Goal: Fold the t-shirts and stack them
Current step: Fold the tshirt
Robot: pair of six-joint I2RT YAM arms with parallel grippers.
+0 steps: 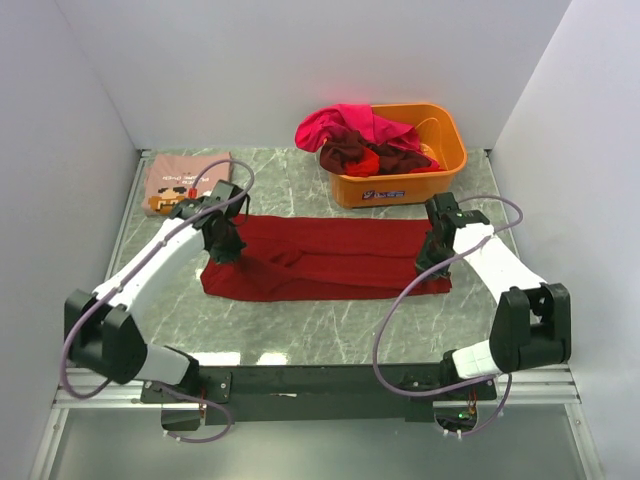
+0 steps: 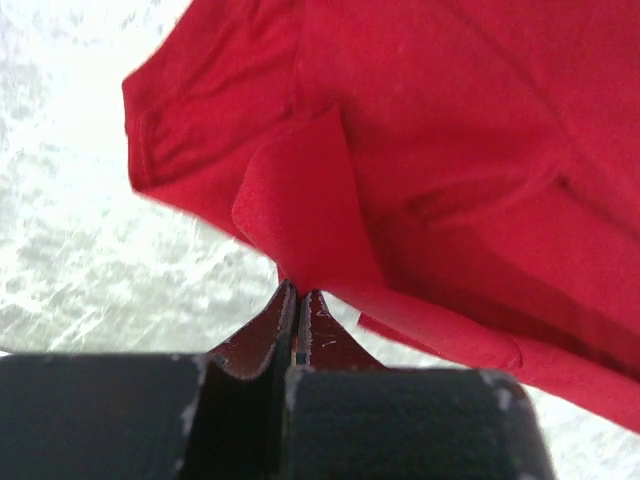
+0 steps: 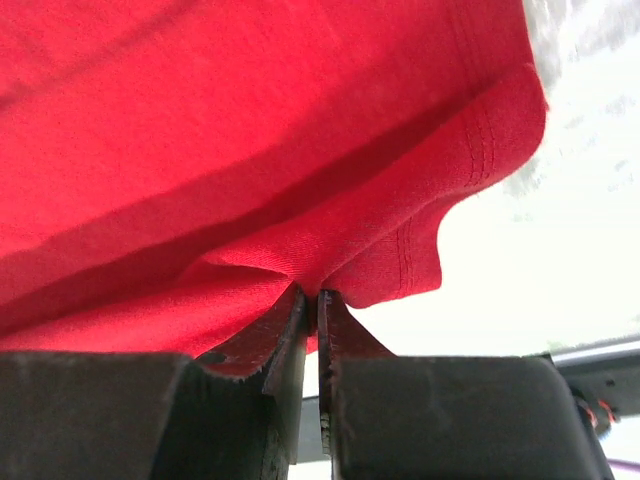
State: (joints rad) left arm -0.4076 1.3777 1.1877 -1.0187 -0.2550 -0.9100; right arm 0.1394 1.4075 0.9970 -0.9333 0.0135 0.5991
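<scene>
The dark red t-shirt (image 1: 325,258) lies flat in the middle of the bench (image 1: 330,335) as a long band. Its long axis runs left to right, square across the reach of both arms. The coming move turns on that axis, because each end of the band sits right under one arm and neither arm has to cross over.

At the left end, the left tool (image 1: 225,245) is closed tight on a pinch of red cloth. In its wrist view we see no gap between the fingers, and a sleeve spreads away just beyond the pinch. At the right end, the right tool (image 1: 432,262) is closed the same way on a stitched edge that bunches up between its fingers.

We judge that the shirt is held at both ends for the next fold. Either the tools carry the held edge across the short width together, or one end is brought along the length to meet the other. If they move together they must keep level, or the band will skew.

The pink t-shirt (image 1: 185,182) lies folded at the far left corner, closer to the left arm. The orange tub (image 1: 400,185) stands far right with a heap of t-shirts (image 1: 360,140) waiting in it.
</scene>
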